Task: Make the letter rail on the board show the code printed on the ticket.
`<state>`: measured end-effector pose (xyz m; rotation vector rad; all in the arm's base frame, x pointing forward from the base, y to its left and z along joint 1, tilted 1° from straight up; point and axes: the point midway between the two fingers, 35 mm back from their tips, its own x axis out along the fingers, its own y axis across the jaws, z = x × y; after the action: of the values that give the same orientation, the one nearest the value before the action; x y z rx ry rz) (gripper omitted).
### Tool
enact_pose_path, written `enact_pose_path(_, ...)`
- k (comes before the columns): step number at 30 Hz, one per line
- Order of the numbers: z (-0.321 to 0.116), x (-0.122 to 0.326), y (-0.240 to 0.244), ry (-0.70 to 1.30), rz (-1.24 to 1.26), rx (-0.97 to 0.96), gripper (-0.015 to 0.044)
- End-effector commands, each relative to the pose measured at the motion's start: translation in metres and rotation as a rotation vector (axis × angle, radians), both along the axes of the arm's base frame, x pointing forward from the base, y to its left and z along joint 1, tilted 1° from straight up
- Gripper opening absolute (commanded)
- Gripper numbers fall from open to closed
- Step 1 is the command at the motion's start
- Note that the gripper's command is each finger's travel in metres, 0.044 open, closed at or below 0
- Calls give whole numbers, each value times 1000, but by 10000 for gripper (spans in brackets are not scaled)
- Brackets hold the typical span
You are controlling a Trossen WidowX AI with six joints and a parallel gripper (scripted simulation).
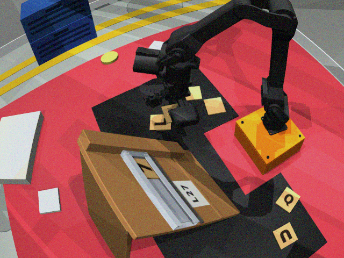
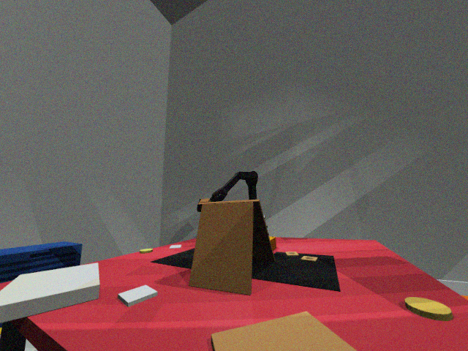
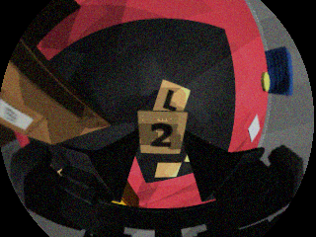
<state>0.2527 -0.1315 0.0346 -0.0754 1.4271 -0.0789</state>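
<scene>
My gripper is shut on the tile marked 2, held above the black mat. The tile marked L lies on the mat, partly hidden behind the held tile in the wrist view. The brown sloping board carries the metal rail, with the tile marked 7 inside against the rail's upper-left end. The rail's lower-right end looks open. The ticket beside it reads L27. The board hides the gripper in the exterior view.
Two tiles with no readable letter lie near the gripper. The Q tile and U tile lie beyond the board. A white slab, a small white block and a yellow disc also stand on the red counter.
</scene>
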Motion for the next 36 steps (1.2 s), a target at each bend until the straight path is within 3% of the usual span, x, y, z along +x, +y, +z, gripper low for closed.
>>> enact_pose_path(1,10,12,2,-39,-16,-29,0)
enact_pose_path(36,144,108,74,-568,-157,-105,0)
